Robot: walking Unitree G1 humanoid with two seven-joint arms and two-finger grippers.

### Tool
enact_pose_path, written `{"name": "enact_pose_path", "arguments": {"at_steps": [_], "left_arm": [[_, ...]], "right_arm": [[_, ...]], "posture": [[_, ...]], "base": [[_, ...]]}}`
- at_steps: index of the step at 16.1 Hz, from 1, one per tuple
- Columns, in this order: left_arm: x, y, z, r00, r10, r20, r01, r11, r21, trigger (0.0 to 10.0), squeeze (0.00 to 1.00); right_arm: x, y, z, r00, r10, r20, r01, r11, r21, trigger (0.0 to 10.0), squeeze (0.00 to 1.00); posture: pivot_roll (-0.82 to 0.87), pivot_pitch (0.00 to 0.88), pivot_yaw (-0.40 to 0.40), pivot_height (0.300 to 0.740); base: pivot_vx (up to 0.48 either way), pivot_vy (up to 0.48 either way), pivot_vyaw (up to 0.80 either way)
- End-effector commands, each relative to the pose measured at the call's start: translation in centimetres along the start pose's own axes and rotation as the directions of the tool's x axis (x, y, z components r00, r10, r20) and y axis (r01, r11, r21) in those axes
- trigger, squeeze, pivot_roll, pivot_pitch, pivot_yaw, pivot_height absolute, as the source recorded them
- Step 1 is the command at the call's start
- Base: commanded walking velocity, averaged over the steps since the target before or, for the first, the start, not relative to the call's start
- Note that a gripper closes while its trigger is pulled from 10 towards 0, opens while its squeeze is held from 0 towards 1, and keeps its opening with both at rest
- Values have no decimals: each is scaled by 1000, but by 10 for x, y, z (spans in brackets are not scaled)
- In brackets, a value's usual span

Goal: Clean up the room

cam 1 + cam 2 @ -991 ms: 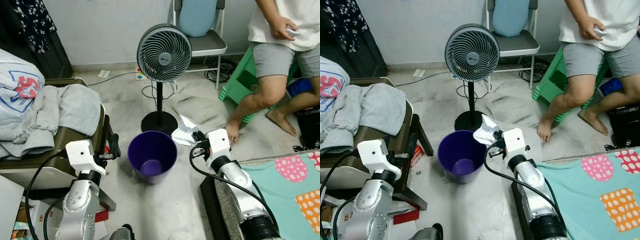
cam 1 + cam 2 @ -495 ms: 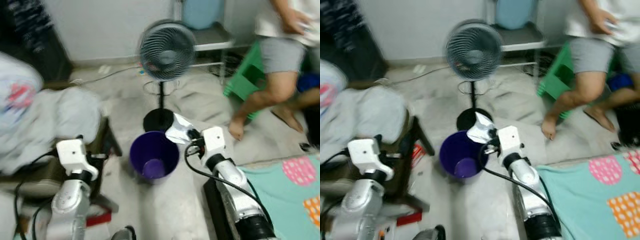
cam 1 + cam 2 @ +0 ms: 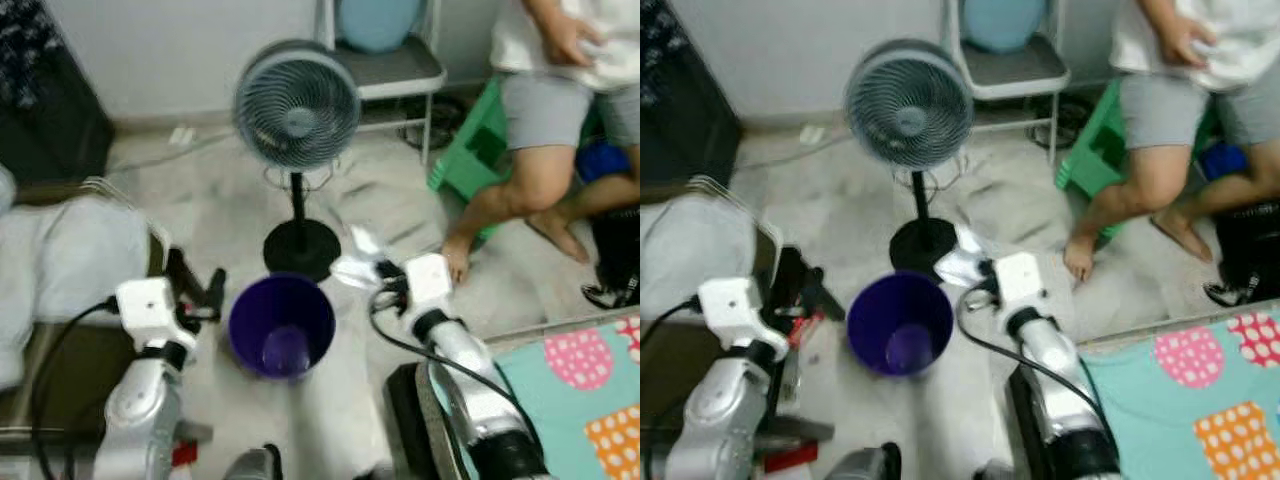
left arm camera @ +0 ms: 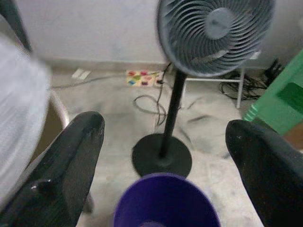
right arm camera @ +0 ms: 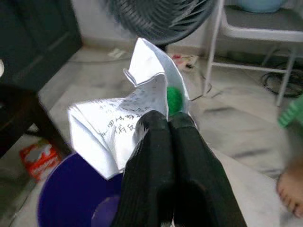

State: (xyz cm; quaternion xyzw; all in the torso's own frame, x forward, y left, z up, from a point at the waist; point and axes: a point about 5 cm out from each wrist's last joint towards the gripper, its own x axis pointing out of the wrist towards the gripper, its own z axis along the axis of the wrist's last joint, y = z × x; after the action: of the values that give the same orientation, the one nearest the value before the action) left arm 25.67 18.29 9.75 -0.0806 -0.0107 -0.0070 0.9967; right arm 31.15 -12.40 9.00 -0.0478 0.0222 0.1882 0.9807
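Pinching crumpled paper just beside the purple bin, right gripper fingers clenched on it; light, floppy. Left gripper spread wide.

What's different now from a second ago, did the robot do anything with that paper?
The right gripper stays shut on the crumpled paper, which sits beside the purple bin's rim, not yet dropped in. Half a second ago it hung over the rim. The camera shifted. The left gripper stays open and idle; the fan is unmoved.
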Motion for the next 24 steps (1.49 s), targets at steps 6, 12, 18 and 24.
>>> {"name": "enact_pose_path", "arguments": {"at_steps": [6,12,18,24], "left_arm": [[-1,-4,-3,1000,-17,-25,17,1000,11,10000,0],[-1,-4,-4,999,-10,-30,11,1000,14,10000,0],[-1,-9,-3,999,-42,-20,42,999,-10,10000,0],[-1,-10,-3,999,-45,-17,45,999,-17,10000,0]], "right_arm": [[-7,-6,-6,1000,-14,-19,14,1000,3,10000,0],[-6,-7,-6,1000,-17,-17,17,1000,3,10000,0],[-7,-10,-6,999,-37,-21,37,999,5,10000,0],[-6,-10,-5,999,-36,-24,37,999,4,10000,0]], "posture": [[94,208,19,740],[90,208,20,740],[81,212,18,740],[83,214,16,740]], "base": [[0,0,533],[0,0,463],[0,0,0],[284,0,0]]}}
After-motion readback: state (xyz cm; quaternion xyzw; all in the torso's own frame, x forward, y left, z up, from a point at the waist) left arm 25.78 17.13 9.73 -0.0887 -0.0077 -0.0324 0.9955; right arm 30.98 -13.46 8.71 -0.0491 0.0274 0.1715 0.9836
